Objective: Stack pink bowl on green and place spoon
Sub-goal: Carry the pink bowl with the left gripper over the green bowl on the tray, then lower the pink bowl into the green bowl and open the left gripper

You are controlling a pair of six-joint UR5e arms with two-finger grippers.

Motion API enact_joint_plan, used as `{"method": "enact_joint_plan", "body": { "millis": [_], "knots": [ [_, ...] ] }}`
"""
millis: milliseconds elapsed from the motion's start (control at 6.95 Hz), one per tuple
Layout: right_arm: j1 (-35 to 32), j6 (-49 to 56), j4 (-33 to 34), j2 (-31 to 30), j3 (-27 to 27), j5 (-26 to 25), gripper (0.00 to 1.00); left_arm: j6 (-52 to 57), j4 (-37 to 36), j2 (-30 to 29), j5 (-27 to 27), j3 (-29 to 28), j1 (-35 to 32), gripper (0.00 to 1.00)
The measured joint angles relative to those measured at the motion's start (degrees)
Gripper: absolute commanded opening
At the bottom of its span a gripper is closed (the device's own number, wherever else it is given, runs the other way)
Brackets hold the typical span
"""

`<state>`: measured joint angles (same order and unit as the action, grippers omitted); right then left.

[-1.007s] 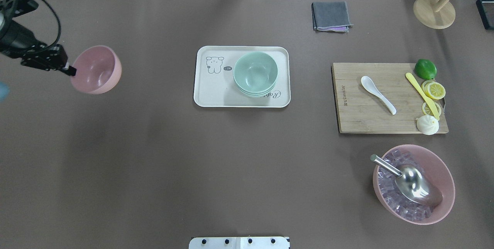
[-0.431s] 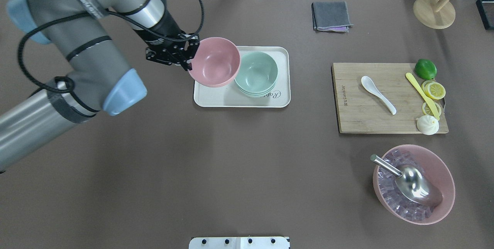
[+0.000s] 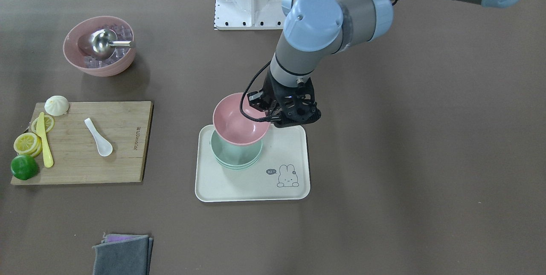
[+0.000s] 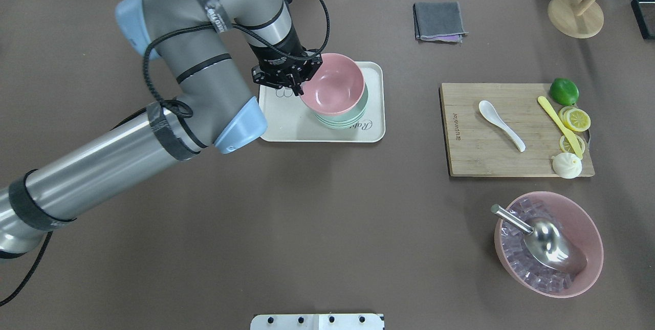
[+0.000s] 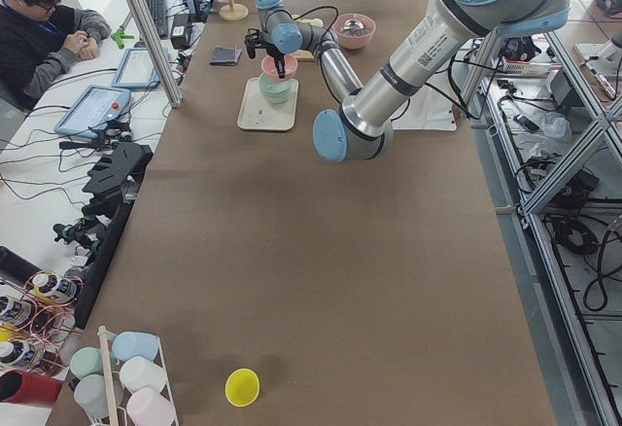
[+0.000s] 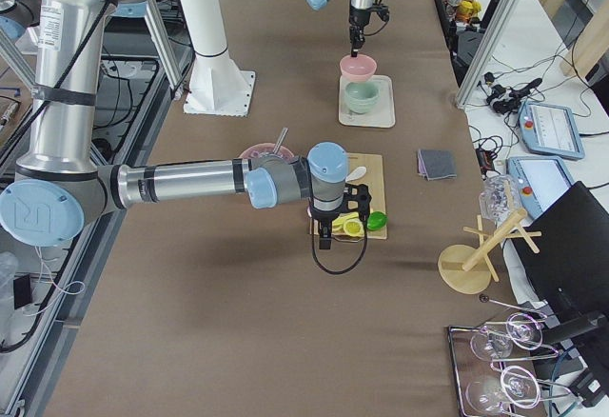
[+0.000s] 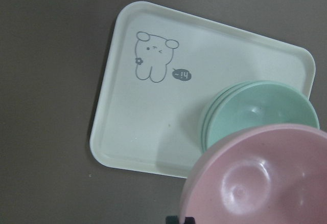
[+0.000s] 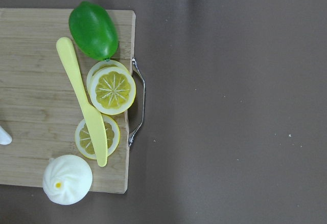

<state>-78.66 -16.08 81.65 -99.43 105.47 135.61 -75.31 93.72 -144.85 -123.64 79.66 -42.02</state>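
My left gripper (image 4: pixel 300 82) is shut on the near rim of the pink bowl (image 4: pixel 333 84), which it holds slightly tilted just above the stack of green bowls (image 4: pixel 352 116) on the cream tray (image 4: pixel 286 128). The front view shows the gripper (image 3: pixel 268 115), the pink bowl (image 3: pixel 238 124), the green bowls (image 3: pixel 235 159) and the tray (image 3: pixel 256 187). The left wrist view shows the pink bowl (image 7: pixel 260 183) over the green bowls (image 7: pixel 255 115). The white spoon (image 4: pixel 500 125) lies on the wooden cutting board (image 4: pixel 476 151). My right gripper (image 6: pixel 326 236) shows only in the exterior right view, and it is open.
On the board's right end are a lime (image 4: pixel 564 91), lemon slices (image 4: pixel 575 119), a yellow knife (image 4: pixel 559 125) and a bun (image 4: pixel 567 165). A large pink bowl of ice with a metal scoop (image 4: pixel 548 243) sits front right. A grey cloth (image 4: pixel 439 21) and a wooden stand (image 4: pixel 575 15) are at the back.
My left arm has swung right, carrying the pink bowl from the table's left side to over the green bowls on the tray. The spoon has not moved.
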Motion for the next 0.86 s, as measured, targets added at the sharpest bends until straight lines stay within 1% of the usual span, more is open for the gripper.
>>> {"method": "enact_joint_plan", "body": {
  "millis": [144,288,431,863],
  "knots": [
    [0.00,-0.01,0.00,0.04,0.00,0.00,1.00,-0.18,3.75,-0.91,1.14,-3.92,0.25,0.00],
    [0.00,-0.01,0.00,0.06,-0.01,0.00,1.00,-0.20,6.23,-1.10,2.03,-6.31,0.45,0.00],
    [0.00,-0.01,0.00,0.05,0.00,0.00,1.00,-0.22,7.32,-1.09,2.40,-7.28,0.69,0.00],
    [0.00,0.03,0.00,0.03,-0.01,0.00,1.00,-0.27,7.86,-1.05,2.58,-7.74,1.79,0.00]
  ]
}}
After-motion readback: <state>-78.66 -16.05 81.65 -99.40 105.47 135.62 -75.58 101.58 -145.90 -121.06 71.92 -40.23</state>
